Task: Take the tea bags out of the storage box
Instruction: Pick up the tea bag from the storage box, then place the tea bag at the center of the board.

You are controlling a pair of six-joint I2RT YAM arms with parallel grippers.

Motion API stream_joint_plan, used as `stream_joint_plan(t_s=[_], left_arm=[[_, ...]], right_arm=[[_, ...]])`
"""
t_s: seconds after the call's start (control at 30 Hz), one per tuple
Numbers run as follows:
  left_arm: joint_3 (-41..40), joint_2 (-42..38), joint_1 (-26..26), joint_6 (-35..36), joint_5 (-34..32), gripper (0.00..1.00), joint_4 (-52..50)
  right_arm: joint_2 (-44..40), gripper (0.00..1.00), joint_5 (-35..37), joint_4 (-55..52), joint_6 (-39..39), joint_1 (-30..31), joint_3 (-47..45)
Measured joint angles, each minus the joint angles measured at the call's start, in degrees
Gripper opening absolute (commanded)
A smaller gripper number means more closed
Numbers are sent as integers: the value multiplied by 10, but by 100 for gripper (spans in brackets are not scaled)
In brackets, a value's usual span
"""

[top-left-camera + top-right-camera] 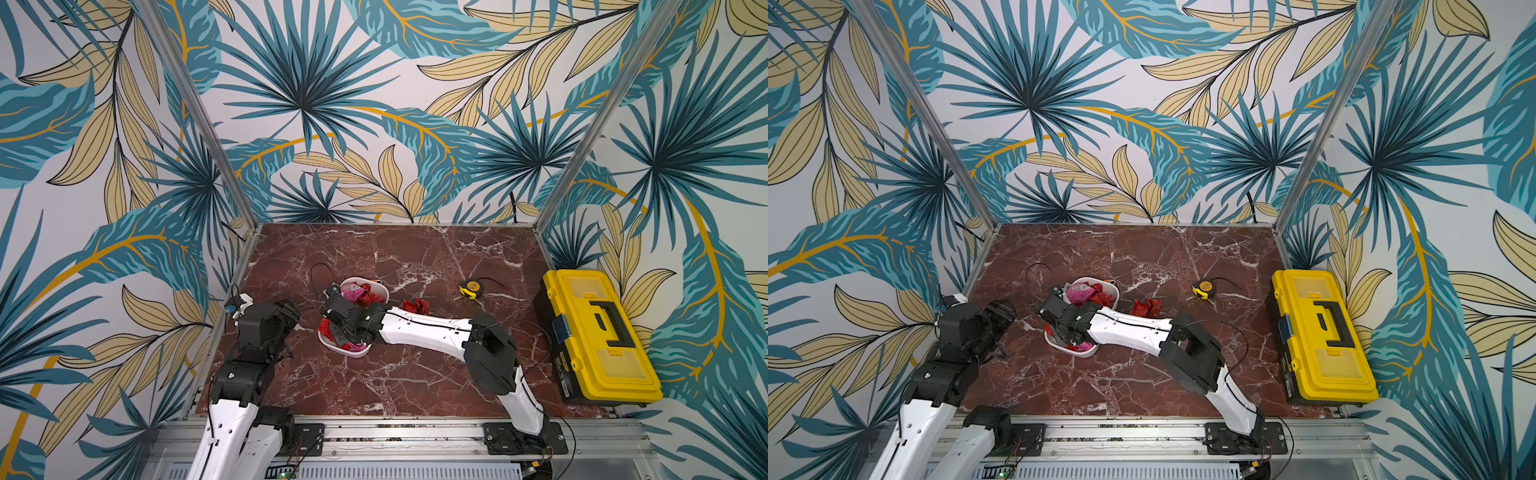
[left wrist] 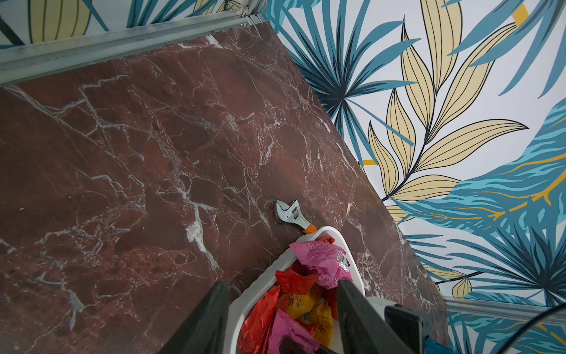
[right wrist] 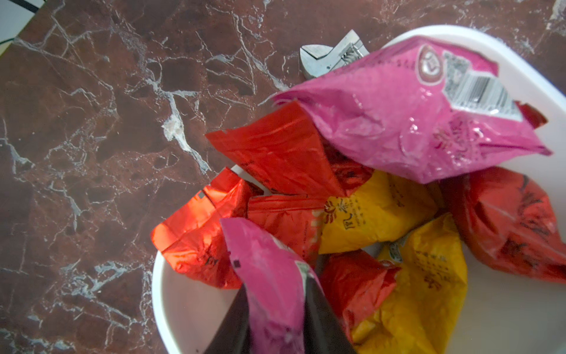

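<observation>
Right gripper (image 3: 277, 286) clamped on pink tea bag (image 3: 266, 260) at 6 o'clock end of storage box (image 3: 183, 306). In top view, box axis runs 12-to-6. Loose red tea bags (image 1: 415, 306) outside at its 3 o'clock. Left gripper (image 2: 282, 284) at 9 o'clock, jaws apart.

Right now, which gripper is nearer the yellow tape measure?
Right. The right gripper, pinching a pink tea bag in the storage box, is left of the tape measure; the left gripper sits farther left, beyond the box.
</observation>
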Motion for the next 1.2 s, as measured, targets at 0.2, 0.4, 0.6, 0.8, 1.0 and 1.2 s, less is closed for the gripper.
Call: stream_joint_plan(t_s=[0.2,0.4,0.6,0.8,1.0,1.2], left_arm=[[1,-1,0,7,0,61,-8],[8,-1,0,22,0,62,-11],[14,-3,0,39,3,62,-9],[16,15,0,82,46,62,23],[16,74,1,123,132,61,59],[16,151,-14,151,216,62,86]], right_arm=[[-7,17,-6,1,20,0,-2],[-57,11,-26,36,55,0,-29],[-125,8,-52,100,107,-2,-80],[-230,7,-91,179,182,-36,-204],[-362,7,-115,199,232,-131,-350],[-450,8,-141,112,216,-272,-416]])
